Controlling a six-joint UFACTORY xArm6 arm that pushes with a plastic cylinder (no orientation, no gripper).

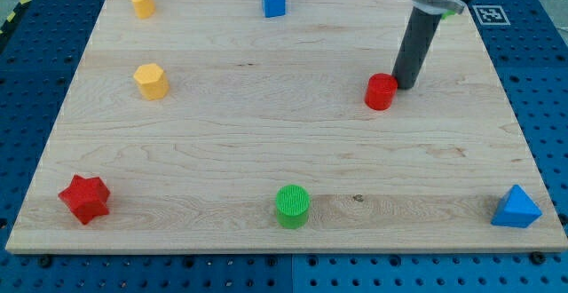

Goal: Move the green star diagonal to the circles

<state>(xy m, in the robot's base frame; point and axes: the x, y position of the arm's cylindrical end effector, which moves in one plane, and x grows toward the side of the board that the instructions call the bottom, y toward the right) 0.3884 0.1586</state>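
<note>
My tip rests on the wooden board, just right of and slightly behind the red circle, touching or nearly touching it. The green circle sits near the view's bottom, at the middle. Only a small sliver of green shows behind the rod's upper part near the view's top right; its shape cannot be made out. No whole green star is visible.
A red star sits at the bottom left and a blue triangle at the bottom right. A yellow hexagon is at the left, another yellow block at the top left, and a blue cube at the top middle.
</note>
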